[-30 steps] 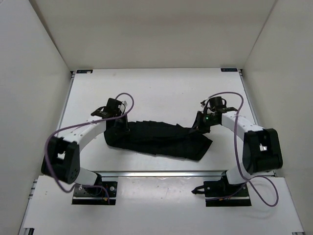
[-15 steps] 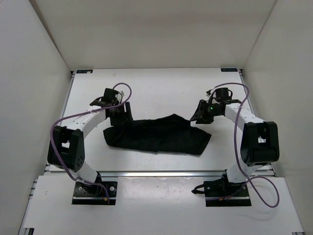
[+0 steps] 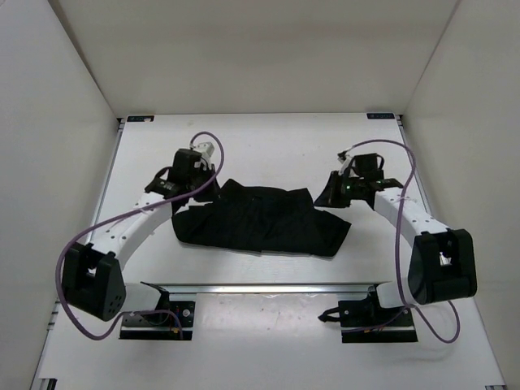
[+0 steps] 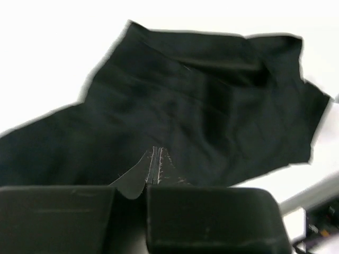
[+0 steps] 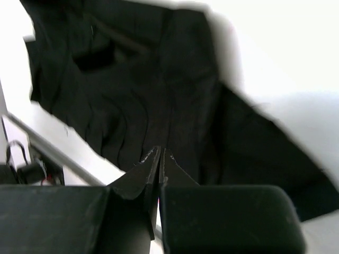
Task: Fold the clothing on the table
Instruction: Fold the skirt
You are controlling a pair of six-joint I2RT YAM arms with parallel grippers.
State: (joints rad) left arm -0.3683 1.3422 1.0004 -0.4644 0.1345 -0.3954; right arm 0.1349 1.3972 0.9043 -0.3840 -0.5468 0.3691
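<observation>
Black clothing (image 3: 260, 221) spread low and wide across the middle of the white counter (image 3: 268, 146), closer to the aluminium rail (image 3: 268, 287) at the near edge than to the far wall. Irregular in outline: a raised hump along the far edge towards the left, a straighter run to the right, a pointed corner jutting out at the near right. Soft, matte, limp fabric, lying in loose layers with shallow creases. Faint lengthwise pleat lines across the cloth (image 5: 132, 95) from the right wrist; a darker fold near the far edge (image 4: 201, 116) from the left wrist, somewhat blurred.

Left claw (image 3: 214, 187) at the far-left corner of the fabric, over its edge; from its own camera (image 4: 156, 159), tapered tips pressed together, cloth pinched between them. Right claw (image 3: 331, 193) at the far-right corner, just beside the edge; likewise closed tight (image 5: 160, 156), tips meeting, nothing in its grip.

Counter smooth and flat, rectangular, boxed in by plain white walls (image 3: 244, 57). Purple cables (image 3: 106, 223) looping along both white arms.
</observation>
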